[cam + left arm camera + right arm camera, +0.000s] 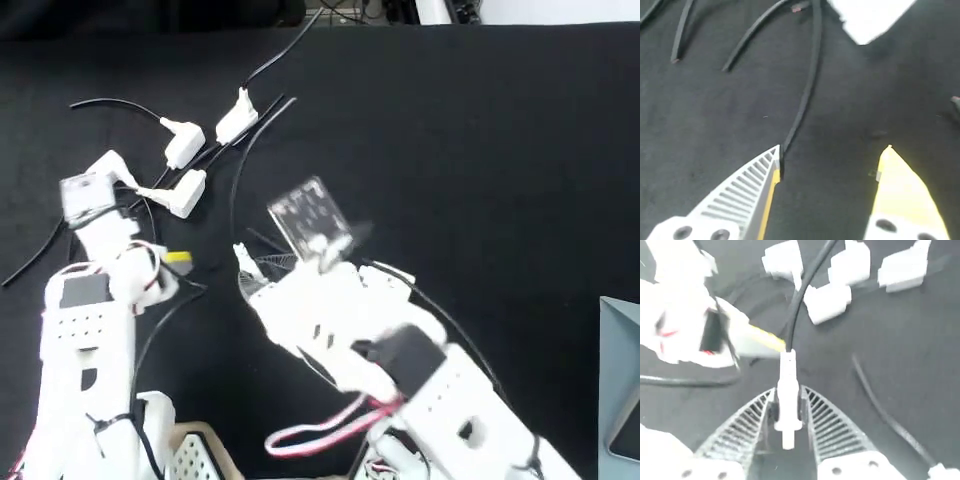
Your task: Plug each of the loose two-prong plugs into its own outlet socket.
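My right gripper (788,407) is shut on a white two-prong plug (788,390), whose black cable (802,295) runs away toward several white outlet blocks (827,304). From above, this gripper (246,268) is at the table's middle, short of the blocks (184,192) at the back left. My left gripper (832,155) is open low over the black cloth. A black cable (810,75) ends beside its white finger (752,187), and nothing lies between the fingers. Its yellow tip (178,258) is close to the left of the right gripper.
More black cables (275,55) trail across the back of the black table. A grey box (620,380) stands at the right edge. A perforated white part (195,455) sits at the front between the arm bases.
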